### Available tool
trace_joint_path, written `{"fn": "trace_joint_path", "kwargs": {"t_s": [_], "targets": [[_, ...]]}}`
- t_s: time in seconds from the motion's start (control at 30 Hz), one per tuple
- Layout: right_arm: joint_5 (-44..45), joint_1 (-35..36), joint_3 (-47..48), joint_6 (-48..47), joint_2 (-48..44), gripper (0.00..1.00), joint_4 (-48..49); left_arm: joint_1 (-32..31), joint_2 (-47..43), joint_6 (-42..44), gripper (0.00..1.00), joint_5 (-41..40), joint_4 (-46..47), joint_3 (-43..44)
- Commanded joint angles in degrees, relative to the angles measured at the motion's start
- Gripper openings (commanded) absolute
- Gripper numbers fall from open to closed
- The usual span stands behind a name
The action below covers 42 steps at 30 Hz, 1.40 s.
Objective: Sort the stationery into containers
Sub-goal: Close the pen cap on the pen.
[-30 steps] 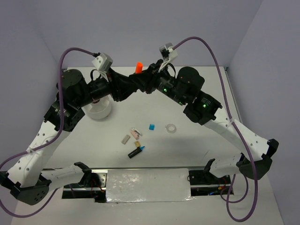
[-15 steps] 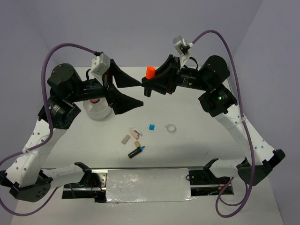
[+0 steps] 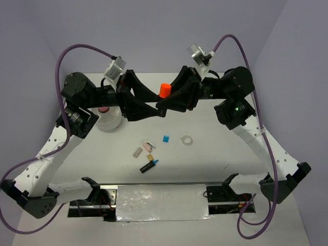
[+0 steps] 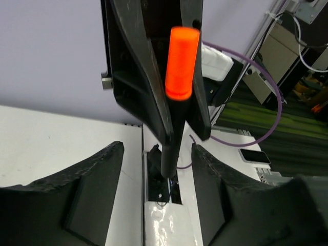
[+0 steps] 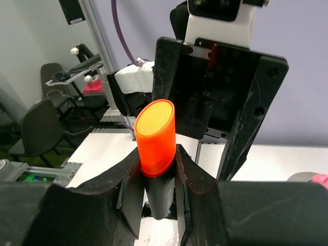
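Evidently a mid-air hand-over: the right gripper [image 5: 154, 189] is clenched on the slim black barrel of the marker [image 5: 155, 133], its bright orange flat-topped cap clear of the fingers, at twelve o'clock over the table. The left gripper [image 4: 158, 159] stands released, a jaw either side and neither touching. It should close squarely on the barrel before the right lets go, then head for the white bowl [image 3: 115, 124] at ten o'clock

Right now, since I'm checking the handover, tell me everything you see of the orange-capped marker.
The orange-capped marker has a slim black barrel and a glossy, plastic-looking orange cap, which is fitted on. It is held in mid-air, roughly upright with the cap up, pinched at the barrel by the right gripper. The left gripper faces it, open, with no contact visible.
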Motion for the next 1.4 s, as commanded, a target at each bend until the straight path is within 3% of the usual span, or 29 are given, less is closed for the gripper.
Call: {"fn": "trace_joint_path", "kwargs": {"t_s": [0.0,0.17,0.43,0.53,0.57,0.63,0.73,0.8,0.83,1.0,1.2,1.27,1.37], "targets": [[-0.1,1.1,2.2,-0.5,0.8,0.00,2.0,0.0,0.7,-3.6,0.67,0.9,8.1,0.9],[2.1,1.9,2.8,-2.6,1.7,0.00,0.3,0.0,1.2,-7.3,0.52,2.6,12.7,-1.0],[4.3,2.0,4.5,-4.8,2.4,0.00,-1.9,0.0,1.5,-11.4,0.48,5.5,18.0,-3.8],[4.4,1.9,4.5,-4.7,2.6,0.00,-1.8,0.0,1.6,-11.3,0.22,5.7,18.1,-3.8],[4.3,1.9,4.3,-4.7,2.8,0.00,-1.8,0.0,1.6,-11.1,0.06,5.5,18.0,-3.4],[4.0,2.0,4.0,-4.1,2.9,0.03,-1.4,0.0,1.6,-10.2,0.00,4.7,16.2,-2.7],[5.5,1.9,4.0,-5.2,2.5,0.37,-4.5,-0.1,0.7,-5.1,0.00,0.2,9.2,-0.3],[7.5,1.9,3.7,-8.0,1.5,0.94,-8.8,0.0,-0.4,-0.5,0.00,-2.3,5.2,0.9],[9.0,2.0,3.8,-9.2,1.1,1.00,-10.7,0.0,-0.9,1.2,0.00,-4.3,4.8,1.0],[14.9,1.9,4.8,-12.5,-0.6,1.00,-18.4,0.0,-2.7,4.1,0.00,-9.1,3.7,0.0],[22.0,0.7,6.9,-12.0,-2.1,1.00,-22.4,0.0,-1.7,2.7,0.00,-5.3,6.4,-0.6],[19.9,-0.7,6.1,-7.1,-2.5,1.00,-19.6,0.0,-1.9,2.0,0.00,-4.7,7.8,-1.7],[13.1,-4.0,3.1,2.5,-3.6,1.00,-4.6,0.0,-2.8,2.0,0.00,-4.5,8.7,-3.3]]}}
